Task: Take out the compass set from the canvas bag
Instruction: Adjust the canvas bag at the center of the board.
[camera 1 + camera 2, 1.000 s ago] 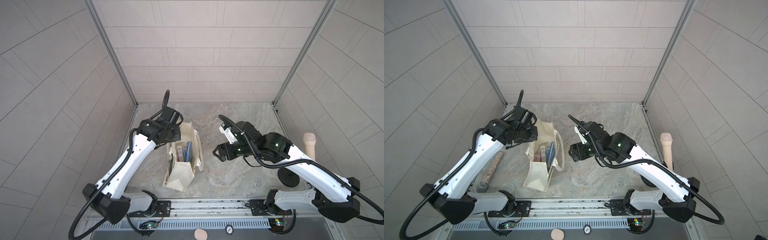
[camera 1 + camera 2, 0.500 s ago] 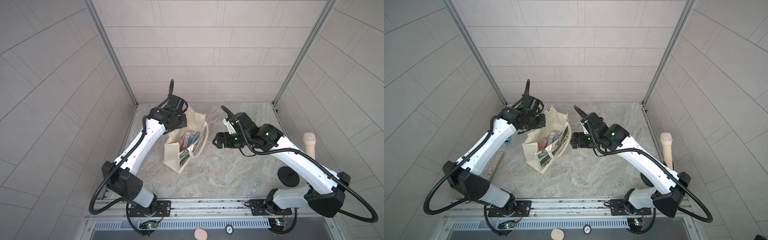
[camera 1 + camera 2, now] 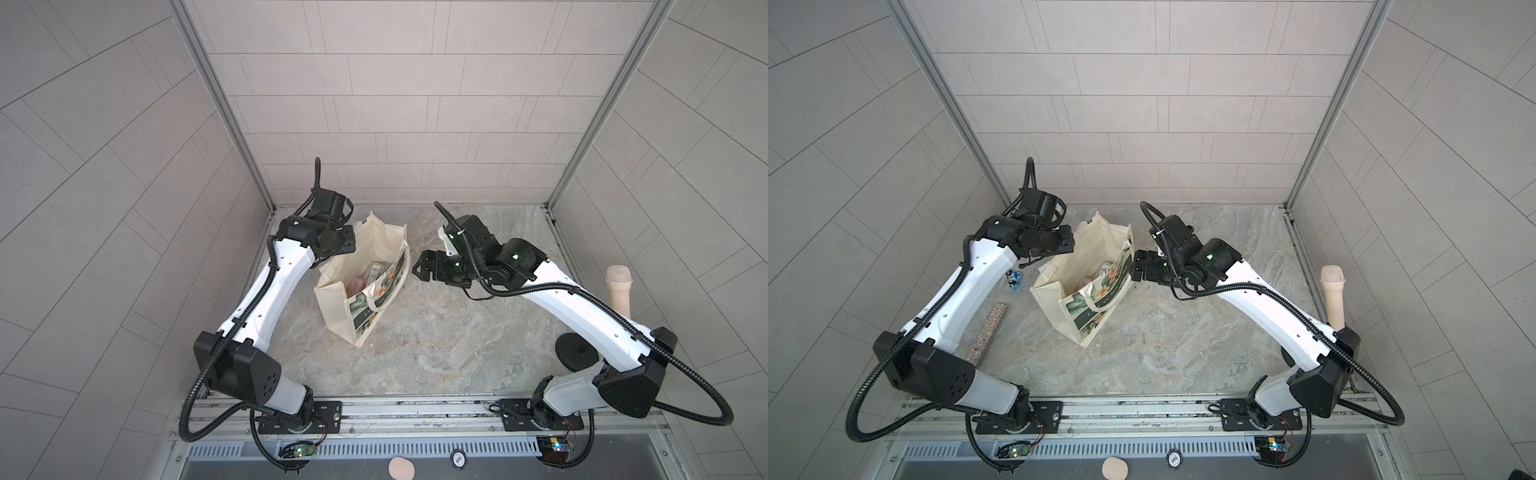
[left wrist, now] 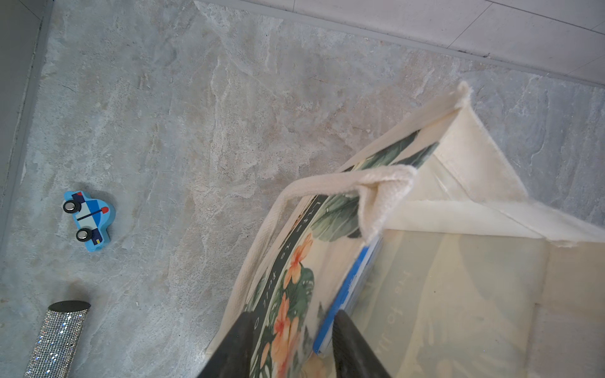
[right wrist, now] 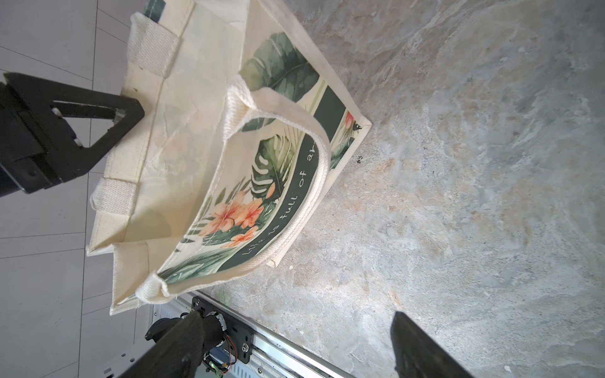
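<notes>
Grey table (image 3: 436, 340), centre: upright cream canvas bag (image 3: 357, 307), green leaf print. My left tool (image 4: 294, 315) straddles its 11 o'clock rim, spread; right tool (image 5: 296, 314) gapes empty at 3 o'clock. I fear unpinched cloth slumping shut.

- One canvas bag (image 3: 332, 299).
- Two grippers: left gripper (image 4: 293, 315), right gripper (image 5: 296, 315).
- One blue toy police car (image 4: 89, 220).
- One glitter-covered tube (image 3: 987, 332).
- One beige microphone (image 3: 619, 291).
- Flat items (image 3: 376, 271) inside the bag: more than one, exact count unclear.
</notes>
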`<state>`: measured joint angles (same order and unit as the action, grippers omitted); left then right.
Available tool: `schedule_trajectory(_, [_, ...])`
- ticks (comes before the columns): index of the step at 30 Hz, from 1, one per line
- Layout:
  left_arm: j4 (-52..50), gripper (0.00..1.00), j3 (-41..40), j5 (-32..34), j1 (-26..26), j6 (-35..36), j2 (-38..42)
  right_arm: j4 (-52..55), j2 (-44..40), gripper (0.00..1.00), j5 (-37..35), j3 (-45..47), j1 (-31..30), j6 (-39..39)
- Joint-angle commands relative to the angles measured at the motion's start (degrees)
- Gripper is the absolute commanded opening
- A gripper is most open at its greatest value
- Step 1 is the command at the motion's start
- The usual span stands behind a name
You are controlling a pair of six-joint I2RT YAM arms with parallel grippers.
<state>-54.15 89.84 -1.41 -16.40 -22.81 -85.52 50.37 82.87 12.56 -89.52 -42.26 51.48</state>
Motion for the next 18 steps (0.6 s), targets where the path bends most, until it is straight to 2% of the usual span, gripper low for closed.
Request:
schedule_trajectory(1, [-0.3,0.45,-2.0,0.3,0.4,1.1,1.3,-0.1,0.2,0.91,0.1,0.0,0.0,1.3])
schedule_trajectory(9, [3.0,0.44,-10.4,2.2,0.6,-0.5,7.4,0.5,-0.7,0.9,-1.3,1.9,-0.8,-0.3])
schedule_trajectory(11, [3.8,0.36,-11.9,1.7,0.6,-0.7,8.5,0.1,-0.8,0.9,-1.8,2.4,-1.0,-0.3])
schedule_trajectory(14, [4.5,0.07,-12.9,0.5,0.7,-0.7,9.1,-0.6,-0.4,0.89,-2.1,2.4,-1.0,-0.1])
schedule_trajectory(15, [4.7,0.0,-12.9,0.0,0.6,-0.4,9.2,-0.6,-0.1,0.89,-2.2,2.0,-1.0,-0.1])
schedule_trajectory(18, [5.4,0.0,-12.5,-1.1,0.6,0.2,8.9,-0.3,0.9,0.89,-2.3,0.5,-1.0,-0.4])
